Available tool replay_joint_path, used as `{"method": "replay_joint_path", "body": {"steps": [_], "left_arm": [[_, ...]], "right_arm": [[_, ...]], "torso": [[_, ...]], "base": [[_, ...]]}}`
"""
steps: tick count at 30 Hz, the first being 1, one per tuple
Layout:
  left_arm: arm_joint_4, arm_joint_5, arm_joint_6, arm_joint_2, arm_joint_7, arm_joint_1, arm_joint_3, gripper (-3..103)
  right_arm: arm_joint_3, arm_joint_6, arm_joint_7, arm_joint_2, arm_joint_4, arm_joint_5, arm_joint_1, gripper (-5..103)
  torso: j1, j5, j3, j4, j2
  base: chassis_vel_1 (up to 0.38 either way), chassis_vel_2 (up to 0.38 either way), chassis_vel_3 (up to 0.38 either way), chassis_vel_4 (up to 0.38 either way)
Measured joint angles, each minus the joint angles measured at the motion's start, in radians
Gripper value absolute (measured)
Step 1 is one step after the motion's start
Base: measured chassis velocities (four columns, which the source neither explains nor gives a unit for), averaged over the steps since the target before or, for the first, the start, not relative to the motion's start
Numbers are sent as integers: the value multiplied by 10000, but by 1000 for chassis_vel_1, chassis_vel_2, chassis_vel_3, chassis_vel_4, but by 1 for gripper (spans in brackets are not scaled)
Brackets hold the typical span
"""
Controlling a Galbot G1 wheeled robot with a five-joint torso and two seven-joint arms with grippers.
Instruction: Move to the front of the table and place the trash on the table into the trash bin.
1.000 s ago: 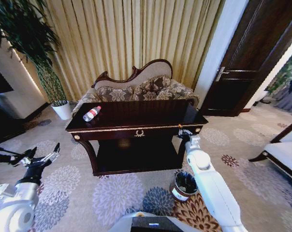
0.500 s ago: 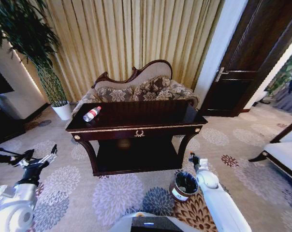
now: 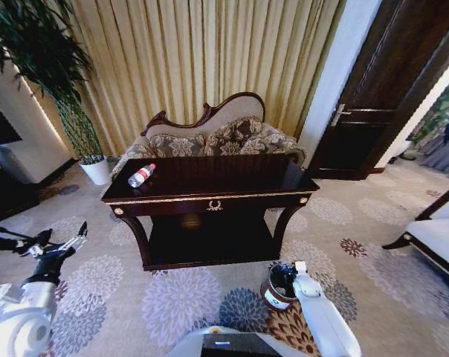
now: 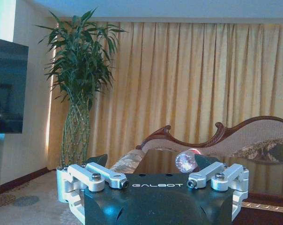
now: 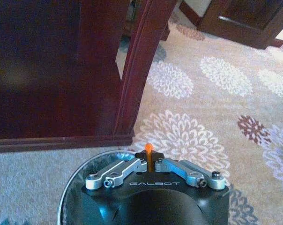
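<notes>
The dark glossy table (image 3: 210, 198) stands straight ahead. On its left end lies the clear bottle (image 3: 141, 175) with a red cap, which also shows beyond my left gripper as bottle (image 4: 185, 161). The small brown trash bin (image 3: 279, 288) sits on the carpet by the table's front right leg. My right gripper (image 3: 297, 268) hangs low over the bin's far edge. In the right wrist view this gripper (image 5: 149, 155) is shut on a small orange scrap (image 5: 148, 149), above the bin rim (image 5: 80, 171). My left gripper (image 3: 61, 238) waits open, low at the left.
A floral sofa (image 3: 210, 137) stands behind the table, and a plant in a white pot (image 3: 97, 169) at the back left. A dark door (image 3: 373, 111) is at the right. The table's curved leg (image 5: 141, 70) rises just beyond the bin. Patterned carpet surrounds the table.
My right arm has come down from the table's front right edge to just above the bin, still gripping the orange scrap. The left arm has shifted a little way, level.
</notes>
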Motion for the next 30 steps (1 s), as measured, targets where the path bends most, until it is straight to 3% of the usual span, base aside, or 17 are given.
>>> {"method": "replay_joint_path", "body": {"steps": [10, 12, 14, 15, 16, 19, 21, 23, 27, 30], "left_arm": [[-30, 14, 3, 35, 25, -54, 74, 100], [-46, 19, 10, 35, 27, -59, 89, 100], [-69, 23, 21, 35, 30, -61, 108, 100], [-73, 23, 22, 35, 32, -59, 110, 100], [-73, 23, 22, 35, 32, -59, 110, 100], [-76, 23, 17, 25, 39, -16, 110, 100], [-77, 23, 7, 23, 42, 4, 105, 100], [-90, 18, -39, 23, 56, 43, 69, 100], [-116, 12, -49, 30, 59, 54, 48, 100], [-144, 6, -53, 37, 62, 65, 38, 100]], "right_arm": [[13, 92, 1, 8, -951, -415, 220, 1], [24, 98, 1, -19, -959, -438, 209, 5], [50, 190, 1, -43, -958, -454, 192, 11], [62, 250, 1, -45, -943, -499, 184, 22], [62, 250, 1, -45, -943, -499, 184, 22], [118, 292, 1, -49, -801, -590, 153, 38], [131, 294, 1, -48, -761, -602, 142, 38], [159, 296, 1, -41, -698, -616, 139, 54], [165, 296, 1, -37, -670, -629, 130, 60], [183, 296, 1, -32, -620, -643, 86, 76]], "torso": [[0, 1, 0, -1, 0], [0, -1, 0, -1, 0], [0, -3, 0, -2, 0], [0, -1, 1, -2, 0], [0, -1, 1, -2, 0], [0, -1, 0, -1, 0], [0, -2, 0, -1, 0], [0, -2, 0, -1, 0], [0, -1, 0, -1, -1], [0, -1, 0, -1, 0]], "base": [[0, 0, 0, 0], [0, 0, 0, 0], [0, 0, 0, 0], [0, 0, 0, 0], [0, 0, 0, 0], [0, 0, 0, 0], [0, 0, 0, 0], [0, 0, 0, 0], [0, 0, 0, 0], [0, 0, 0, 0]]}}
